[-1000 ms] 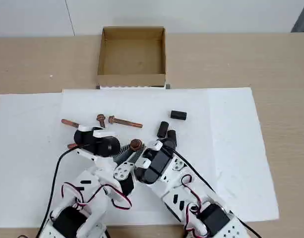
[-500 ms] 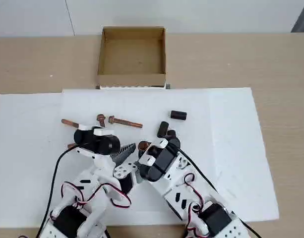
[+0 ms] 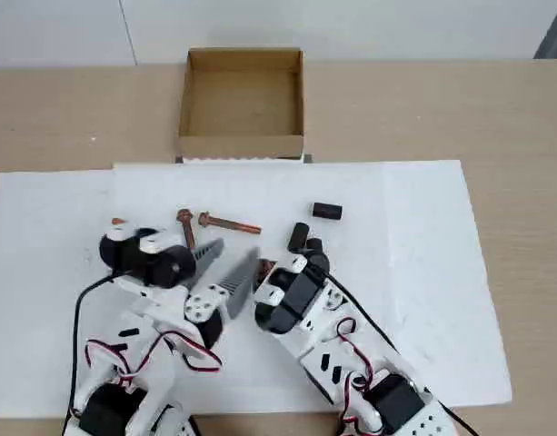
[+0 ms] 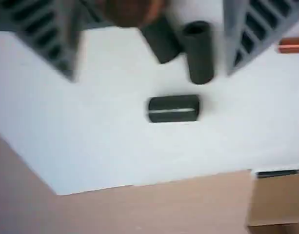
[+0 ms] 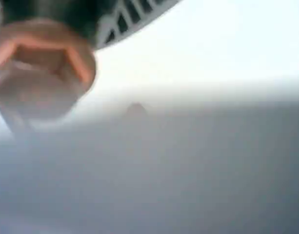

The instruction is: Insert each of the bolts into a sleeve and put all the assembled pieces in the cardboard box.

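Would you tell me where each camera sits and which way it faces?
High: fixed above, looking down on table, box, left arm, right arm.
Left wrist: on left arm, facing sleeves through the open left gripper.
Right wrist: on right arm, close on a bolt in right gripper.
Shared: high and left wrist show the box.

Bright, even light covers the table (image 3: 496,109); soft, faint shadows lie on the sheet (image 3: 423,272), broad and grey in the right wrist view.
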Robot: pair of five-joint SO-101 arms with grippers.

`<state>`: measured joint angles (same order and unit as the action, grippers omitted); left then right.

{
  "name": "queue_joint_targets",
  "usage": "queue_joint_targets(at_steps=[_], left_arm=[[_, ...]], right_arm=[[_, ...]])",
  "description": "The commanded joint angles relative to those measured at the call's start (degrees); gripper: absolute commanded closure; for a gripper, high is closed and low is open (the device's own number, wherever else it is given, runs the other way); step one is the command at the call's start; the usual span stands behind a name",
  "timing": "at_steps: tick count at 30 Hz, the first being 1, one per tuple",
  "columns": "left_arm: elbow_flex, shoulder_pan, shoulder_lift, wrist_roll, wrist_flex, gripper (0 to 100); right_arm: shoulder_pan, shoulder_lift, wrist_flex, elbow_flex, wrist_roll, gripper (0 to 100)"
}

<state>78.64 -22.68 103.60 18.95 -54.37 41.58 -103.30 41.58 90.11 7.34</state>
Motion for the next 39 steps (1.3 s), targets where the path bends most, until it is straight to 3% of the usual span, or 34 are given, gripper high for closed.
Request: queue_joint_targets(at_steps=[1,15,22,31,39], left_arm=[[-2.51,2.46,0.62,-1.67,0.26,98],[8.57,20.75,0.62,-2.37,0.26,100],[12.97,21.45,0.62,-11.6,0.26,100],[16.75,21.54,0.62,-11.69,0.35,100],[16.75,21.54,0.62,-11.78,0.35,100]], right_arm=[[-3.47,-0.57,-1.54,-0.53,0.18,99.5],[-17.01,-0.57,-1.54,-0.44,0.09,99.5],[-24.92,-0.57,-1.45,2.55,0.0,99.5],[-27.03,-0.04,-0.92,1.76,-3.25,99.6],[-27.3,4.35,9.27,-15.47,-3.16,99.6]])
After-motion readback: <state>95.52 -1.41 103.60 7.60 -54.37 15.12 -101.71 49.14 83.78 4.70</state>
